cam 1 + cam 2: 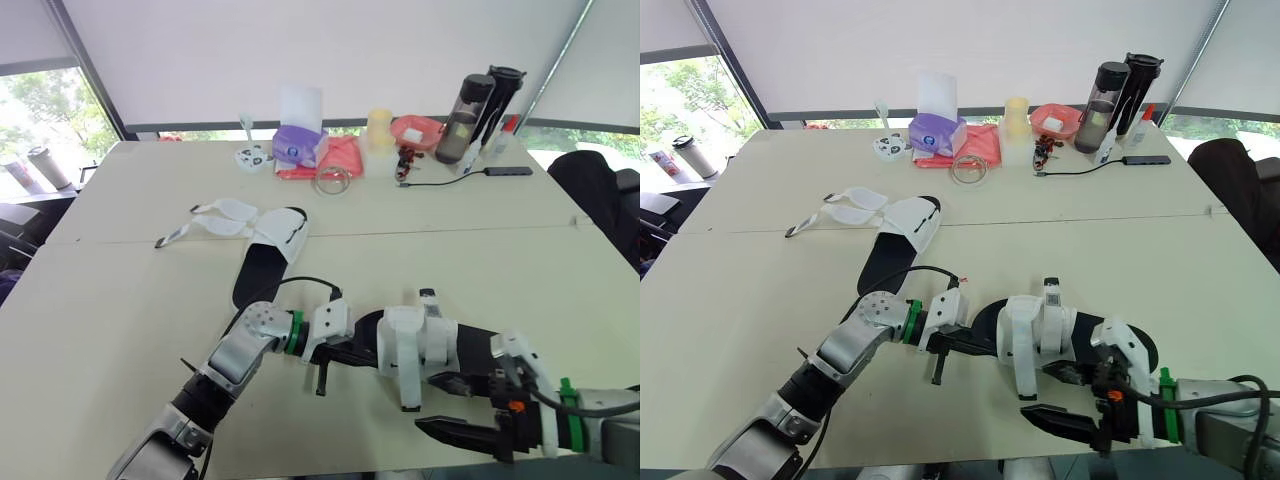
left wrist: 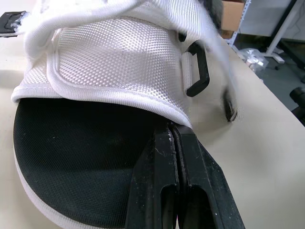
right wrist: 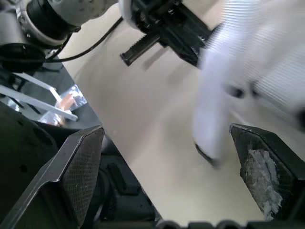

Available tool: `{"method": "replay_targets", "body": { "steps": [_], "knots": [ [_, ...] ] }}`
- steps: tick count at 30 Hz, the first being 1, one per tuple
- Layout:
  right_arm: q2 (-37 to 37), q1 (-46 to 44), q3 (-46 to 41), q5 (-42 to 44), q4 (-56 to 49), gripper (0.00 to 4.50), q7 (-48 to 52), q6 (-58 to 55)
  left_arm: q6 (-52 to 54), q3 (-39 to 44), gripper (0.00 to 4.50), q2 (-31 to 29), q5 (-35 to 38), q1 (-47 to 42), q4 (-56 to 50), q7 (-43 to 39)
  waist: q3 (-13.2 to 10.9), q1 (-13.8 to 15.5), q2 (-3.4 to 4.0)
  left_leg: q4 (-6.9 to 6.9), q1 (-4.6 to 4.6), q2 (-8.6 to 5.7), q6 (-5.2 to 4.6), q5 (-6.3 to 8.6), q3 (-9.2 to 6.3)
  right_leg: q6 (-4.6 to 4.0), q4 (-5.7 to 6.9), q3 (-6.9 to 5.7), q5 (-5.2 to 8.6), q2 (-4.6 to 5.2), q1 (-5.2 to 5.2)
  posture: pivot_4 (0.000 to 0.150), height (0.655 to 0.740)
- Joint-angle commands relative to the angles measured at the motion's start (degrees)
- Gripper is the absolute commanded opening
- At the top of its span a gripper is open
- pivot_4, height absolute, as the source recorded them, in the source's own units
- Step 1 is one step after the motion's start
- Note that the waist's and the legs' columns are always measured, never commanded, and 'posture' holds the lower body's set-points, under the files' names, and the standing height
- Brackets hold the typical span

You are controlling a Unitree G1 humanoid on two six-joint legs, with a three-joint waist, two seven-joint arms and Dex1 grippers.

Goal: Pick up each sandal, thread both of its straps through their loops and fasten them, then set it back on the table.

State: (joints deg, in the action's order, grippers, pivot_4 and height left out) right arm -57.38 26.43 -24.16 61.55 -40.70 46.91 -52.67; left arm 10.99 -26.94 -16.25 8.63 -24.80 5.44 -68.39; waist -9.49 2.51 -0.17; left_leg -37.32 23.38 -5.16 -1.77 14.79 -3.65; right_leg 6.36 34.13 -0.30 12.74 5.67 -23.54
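Observation:
A sandal (image 1: 440,345) with a black footbed and white mesh straps lies near the table's front edge. One loose strap (image 1: 408,385) hangs off its near side. My left gripper (image 2: 170,126) is shut, and its tips are tucked on the footbed under the edge of the front strap (image 2: 109,57), beside a black loop (image 2: 198,69). My right gripper (image 3: 167,136) is open just in front of the sandal, and the loose strap (image 3: 212,105) is between its fingers without touching them. A second sandal (image 1: 268,250) lies further back on the left with both straps (image 1: 222,218) spread open.
Along the far edge of the table stand a purple tissue box (image 1: 297,145), pink cloth (image 1: 342,158), a tape roll (image 1: 333,181), a pale cup (image 1: 380,140), a red bowl (image 1: 418,130), two dark bottles (image 1: 468,115) and a cabled hub (image 1: 505,171). A black chair (image 1: 600,190) stands at the right.

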Motion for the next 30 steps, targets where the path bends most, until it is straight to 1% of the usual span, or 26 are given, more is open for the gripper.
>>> {"method": "replay_targets", "body": {
  "steps": [1,6,11,15,16,17,18,24,28,30],
  "knots": [
    [1.5,-0.6,-0.6,0.7,0.2,4.48,0.0,0.3,-0.1,-1.6,0.00,0.0,-1.0,0.7,0.0,0.2,0.0,-0.1,0.02,0.00,0.00,0.01,0.00,0.00,0.00,0.00,0.01,0.00,0.00,0.00,0.00,0.150,0.7400],
    [3.4,-0.6,2.3,1.0,-1.3,4.48,-0.7,0.0,0.0,-1.8,0.00,0.1,-0.9,1.0,-0.2,0.5,0.0,0.0,0.02,-0.01,-0.01,0.00,0.00,0.00,0.00,0.00,0.01,0.00,0.00,0.01,0.00,0.150,0.7400],
    [7.7,-3.7,8.6,0.5,-0.3,4.48,-4.2,0.2,0.0,-2.1,0.00,0.5,-1.1,1.3,-0.3,1.0,0.0,0.0,0.02,-0.01,-0.01,0.00,0.00,0.00,0.00,0.00,0.02,0.00,0.00,0.01,0.01,0.150,0.7400],
    [10.7,-6.0,11.3,1.0,0.7,4.48,-6.0,0.0,-0.1,-2.2,0.00,0.8,-1.3,0.9,0.2,1.3,0.1,0.0,0.03,-0.03,-0.01,-0.01,0.00,0.00,0.00,0.00,0.02,0.00,0.00,0.02,0.01,0.150,0.7400],
    [11.1,-6.3,11.4,1.3,0.8,3.97,-6.1,-0.1,-0.2,-2.1,0.00,0.8,-1.3,0.8,0.3,1.4,0.0,0.0,0.01,-0.03,-0.01,-0.03,0.00,0.00,0.00,0.00,0.01,0.00,0.00,0.03,0.01,0.150,0.7400],
    [11.3,-6.5,11.3,1.7,0.9,3.65,-6.1,-0.1,-0.2,-2.0,0.00,0.8,-1.3,0.7,0.4,1.5,0.1,0.0,0.03,-0.03,-0.01,-0.03,0.00,0.00,0.00,0.00,0.01,0.00,0.00,0.02,0.02,0.150,0.7400],
    [11.4,-6.6,11.2,2.0,0.9,3.22,-6.0,-0.2,-0.2,-1.9,0.00,0.8,-1.4,0.6,0.4,1.6,0.1,0.0,0.03,-0.04,-0.01,-0.04,0.00,0.00,0.00,0.01,0.01,0.00,-0.01,0.03,0.02,0.150,0.7400],
    [11.4,-7.7,10.1,5.1,1.2,0.05,-8.0,-1.3,-0.2,-2.0,0.00,0.7,-1.6,0.9,-0.1,1.9,0.1,0.0,0.03,-0.04,-0.01,-0.04,0.00,0.00,0.00,0.03,0.02,0.00,-0.02,0.02,0.02,0.150,0.7400],
    [10.2,-7.7,9.7,7.2,1.1,0.05,-8.2,-2.5,-0.3,-1.7,0.00,1.1,-1.6,0.6,0.1,2.6,0.1,0.0,0.03,-0.05,-0.01,-0.04,0.00,0.00,0.00,0.03,0.02,0.00,-0.02,0.03,0.03,0.150,0.7400],
    [10.2,-8.7,8.4,10.4,1.8,0.05,-9.0,-3.0,-0.3,-1.8,0.00,1.0,-1.6,0.6,0.1,2.6,0.1,0.0,0.02,-0.05,-0.01,-0.05,-0.01,0.00,0.00,0.03,0.02,0.00,-0.03,0.03,0.03,0.150,0.7400]
  ]
}}
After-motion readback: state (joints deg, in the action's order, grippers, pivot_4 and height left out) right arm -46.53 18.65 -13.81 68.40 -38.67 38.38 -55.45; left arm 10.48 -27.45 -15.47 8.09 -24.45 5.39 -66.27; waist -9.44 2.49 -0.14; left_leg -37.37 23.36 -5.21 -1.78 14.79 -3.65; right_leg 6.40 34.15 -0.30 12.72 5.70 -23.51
